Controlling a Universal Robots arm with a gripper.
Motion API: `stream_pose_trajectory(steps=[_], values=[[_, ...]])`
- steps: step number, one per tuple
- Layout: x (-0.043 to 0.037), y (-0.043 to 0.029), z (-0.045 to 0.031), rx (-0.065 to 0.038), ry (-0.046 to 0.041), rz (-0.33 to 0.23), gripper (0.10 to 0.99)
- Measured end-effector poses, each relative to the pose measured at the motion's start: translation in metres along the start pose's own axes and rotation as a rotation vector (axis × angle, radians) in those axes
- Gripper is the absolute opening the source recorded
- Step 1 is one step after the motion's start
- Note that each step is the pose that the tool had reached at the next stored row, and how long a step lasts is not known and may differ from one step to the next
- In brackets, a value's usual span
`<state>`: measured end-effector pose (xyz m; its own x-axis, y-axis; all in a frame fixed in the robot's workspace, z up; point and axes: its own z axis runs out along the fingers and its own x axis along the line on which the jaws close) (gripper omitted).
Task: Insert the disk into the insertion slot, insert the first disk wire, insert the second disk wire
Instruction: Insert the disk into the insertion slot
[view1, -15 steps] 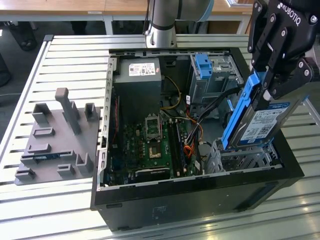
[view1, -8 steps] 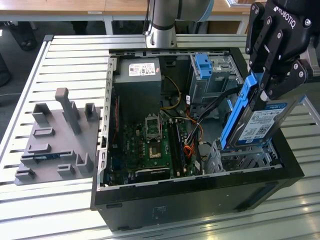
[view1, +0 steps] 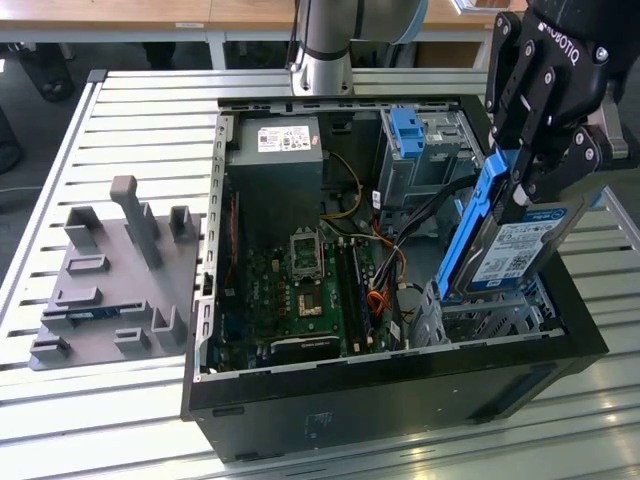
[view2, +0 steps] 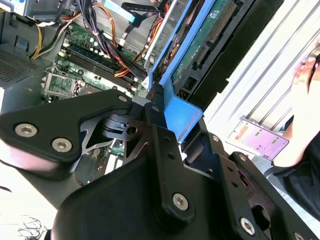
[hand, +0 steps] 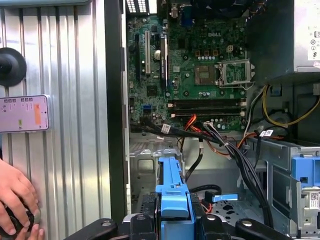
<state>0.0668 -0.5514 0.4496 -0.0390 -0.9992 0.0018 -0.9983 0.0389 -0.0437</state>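
**Disk clamped above the slot, not seated**

The disk (view1: 517, 252) hangs steeply tilted in the end effector (view1: 520, 180), label facing outward. The end effector is clamped on the upper end of its blue carrier (view1: 476, 215). In the second wrist view the black fingers (view2: 160, 135) press on the carrier's blue tab (view2: 181, 111), with the disk's green circuit side (view2: 205, 45) running away from them.

Directly below the end effector sits the insertion slot (view1: 492, 320), the low perforated cage. The disk's lower end reaches down to its mouth, but most of the disk stands clear above it. Whether the two touch cannot be told.

Beyond the end effector, deeper in the computer case (view1: 400, 405), stands the taller cage (view1: 430, 160) with its blue latch (view1: 405, 130). Black and orange cables (view1: 385, 270) trail from there toward the motherboard (view1: 300, 290), which lies to the exterior view's left of the end effector.

The case rests on a slatted metal worktop (view1: 130, 110). Well away from the end effector, a grey fixture plate (view1: 110, 280) lies on it. In the first wrist view, a person's hand (hand: 15, 197) rests on the worktop beside a phone-like device (hand: 22, 114).
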Motion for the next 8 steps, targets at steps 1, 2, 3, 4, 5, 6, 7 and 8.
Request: stream_pose_trajectory(steps=[1,2,3,4,5,6,7,8], values=[[-0.0006,0.0001,0.0007,0.000,0.0000,0.001,0.369],[-0.0012,0.0001,0.0013,0.000,0.0002,0.002,0.369],[-0.0017,0.0002,0.0019,0.000,0.0000,0.002,0.369],[-0.0022,0.0002,0.0026,-0.001,0.0000,0.003,0.369],[-0.0025,0.0002,0.0032,-0.001,0.0000,0.003,0.369],[-0.0028,0.0003,0.0038,-0.001,0.0000,0.004,0.369],[-0.0029,0.0004,0.0046,-0.001,-0.0001,0.004,0.369],[-0.0030,0.0004,0.0052,-0.001,-0.0001,0.004,0.369]])
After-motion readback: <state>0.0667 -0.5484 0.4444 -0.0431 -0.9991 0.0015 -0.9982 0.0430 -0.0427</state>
